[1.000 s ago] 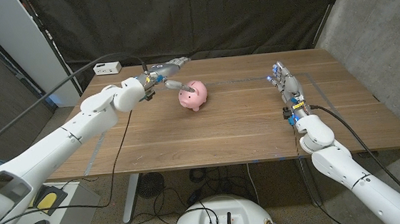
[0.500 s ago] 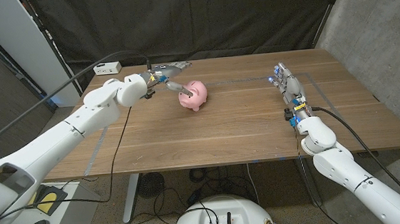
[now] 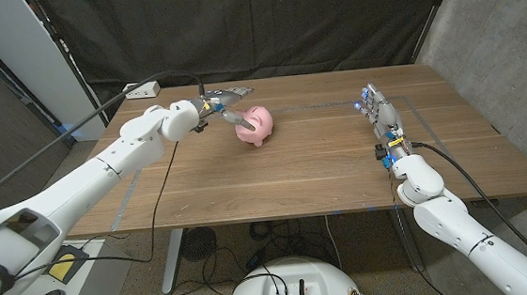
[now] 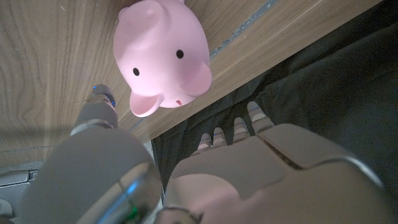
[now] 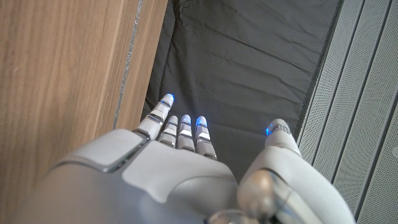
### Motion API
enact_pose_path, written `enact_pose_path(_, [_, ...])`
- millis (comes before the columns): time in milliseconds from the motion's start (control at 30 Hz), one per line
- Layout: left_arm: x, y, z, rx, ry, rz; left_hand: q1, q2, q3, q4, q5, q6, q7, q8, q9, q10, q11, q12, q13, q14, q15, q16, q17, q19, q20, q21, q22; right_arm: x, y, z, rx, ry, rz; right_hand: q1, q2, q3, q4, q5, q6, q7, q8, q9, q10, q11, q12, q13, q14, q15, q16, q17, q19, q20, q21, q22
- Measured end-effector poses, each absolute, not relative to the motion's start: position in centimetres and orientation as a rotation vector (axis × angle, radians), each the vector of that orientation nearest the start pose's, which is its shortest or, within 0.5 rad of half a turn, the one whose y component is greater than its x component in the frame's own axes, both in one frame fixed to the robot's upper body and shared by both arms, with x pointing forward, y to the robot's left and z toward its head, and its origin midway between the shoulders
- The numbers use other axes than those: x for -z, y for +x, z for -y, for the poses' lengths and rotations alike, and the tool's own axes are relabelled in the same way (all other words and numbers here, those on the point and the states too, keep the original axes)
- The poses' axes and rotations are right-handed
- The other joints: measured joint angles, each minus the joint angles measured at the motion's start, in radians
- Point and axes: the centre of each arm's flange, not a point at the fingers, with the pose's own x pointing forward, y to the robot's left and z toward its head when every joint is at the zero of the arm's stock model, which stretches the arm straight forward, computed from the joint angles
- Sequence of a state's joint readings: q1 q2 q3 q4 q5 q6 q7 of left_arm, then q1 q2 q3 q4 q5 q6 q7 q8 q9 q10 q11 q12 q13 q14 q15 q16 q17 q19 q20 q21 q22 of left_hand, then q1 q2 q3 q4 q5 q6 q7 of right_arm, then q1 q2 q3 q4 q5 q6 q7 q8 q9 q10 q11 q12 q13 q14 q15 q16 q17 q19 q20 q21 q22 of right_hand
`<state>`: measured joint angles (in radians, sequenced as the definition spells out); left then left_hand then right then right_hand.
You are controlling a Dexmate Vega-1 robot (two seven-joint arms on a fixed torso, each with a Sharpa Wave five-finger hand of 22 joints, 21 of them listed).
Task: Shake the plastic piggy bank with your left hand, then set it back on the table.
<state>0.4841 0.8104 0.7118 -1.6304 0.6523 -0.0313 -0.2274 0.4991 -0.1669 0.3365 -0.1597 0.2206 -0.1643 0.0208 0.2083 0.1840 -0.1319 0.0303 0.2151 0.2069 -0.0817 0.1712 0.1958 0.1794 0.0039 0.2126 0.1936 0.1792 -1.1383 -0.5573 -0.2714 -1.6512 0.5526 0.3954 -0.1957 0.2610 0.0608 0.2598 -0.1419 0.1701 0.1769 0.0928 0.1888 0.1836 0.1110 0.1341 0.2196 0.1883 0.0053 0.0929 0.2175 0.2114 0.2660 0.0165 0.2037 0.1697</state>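
1. The pig (image 3: 255, 125) stands on the table (image 3: 294, 173), upper middle of the head frame, left of centre. It looks upright on its feet, snout toward the lower left of that frame.

2. My left hand (image 3: 223, 103) sits just up and left of the pig in the head frame, fingers spread and holding nothing. One finger reaches down to the pig's back or close to it; I cannot tell whether it touches.

3. In the left wrist view the pig (image 4: 160, 55) fills the upper left, face toward the camera, with the thumb (image 4: 99, 112) below it and the other fingertips (image 4: 239, 127) off to the right over the table's far edge. So the pig lies in the gap between thumb and fingers, not yet wrapped.

4. The relation I care about: the pig lies to the lower right of my left hand in the head frame, very near. Its long axis runs roughly from upper right to lower left there, so I judge the fingers need to close across its width.

5. My right hand (image 3: 380, 118) is well apart, at the right of the head frame, fingers straight and empty. The left is far nearer, as the task wants.

6. The shake has not begun; the grasp comes first.
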Motion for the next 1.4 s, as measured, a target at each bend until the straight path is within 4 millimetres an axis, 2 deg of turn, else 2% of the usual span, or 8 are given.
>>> enact_pose_path(133, [-9.4,62.7,-20.6,0.147,1.728,0.663,0.007,0.006,-0.001,0.001,0.000,0.013,-0.012,0.005,0.000,0.020,-0.009,0.008,0.000,0.018,-0.011,0.004,0.000,0.013,0.003,0.008,0.000,5.0,56.5,28.7,-0.091,0.072,0.739,0.000,0.000,0.000,0.000,0.000,0.000,0.000,0.000,0.000,0.000,0.000,0.000,0.000,0.000,0.000,0.000,0.000,0.000,0.000,-0.004,0.000])
enact_pose_path(500, [-8.7,64.0,-19.7,0.204,1.714,0.657,0.030,0.009,-0.009,0.001,0.007,0.050,-0.017,0.016,0.000,0.052,-0.030,0.023,0.000,0.048,-0.026,0.004,0.000,0.032,0.003,0.008,0.000,4.9,56.3,28.7,-0.088,0.070,0.741,0.000,0.000,0.000,0.000,0.000,0.004,-0.004,0.000,0.000,0.004,-0.004,0.000,0.000,0.000,0.000,0.000,0.000,0.000,0.000,-0.004,0.000])
enact_pose_path(967, [-7.7,65.0,-18.9,0.165,1.720,0.688,0.058,0.019,-0.009,0.001,0.007,0.079,-0.022,0.016,0.000,0.078,-0.041,0.031,0.000,0.074,-0.037,0.012,0.000,0.050,0.004,0.015,0.000,5.2,56.2,28.7,-0.085,0.072,0.735,0.000,0.000,-0.003,0.003,0.000,0.007,-0.007,0.000,0.000,0.007,0.000,0.000,0.000,0.005,0.005,0.000,0.000,0.000,0.000,-0.004,0.000])
enact_pose_path(1267, [-6.0,66.2,-18.6,0.170,1.674,0.683,0.082,0.029,-0.009,0.001,0.007,0.112,-0.029,0.028,0.000,0.100,-0.054,0.037,0.000,0.088,-0.045,0.012,0.000,0.066,0.005,0.015,0.000,5.5,56.4,28.8,-0.087,0.076,0.726,0.000,0.000,-0.003,0.003,0.000,0.007,-0.007,0.000,0.000,0.011,-0.004,0.002,0.000,0.005,0.005,0.000,0.000,0.006,0.005,-0.004,0.000])
enact_pose_path(1400, [-5.4,66.7,-18.4,0.175,1.645,0.685,0.127,0.037,-0.010,0.001,0.012,0.156,-0.026,0.037,0.000,0.140,-0.072,0.051,0.000,0.130,-0.057,0.012,0.000,0.113,0.003,0.025,0.005,5.6,56.5,28.8,-0.088,0.077,0.724,0.000,0.000,-0.003,0.003,0.000,0.007,-0.007,0.000,0.000,0.016,0.002,0.007,0.000,0.005,0.005,0.000,0.000,0.006,0.006,-0.004,0.000])
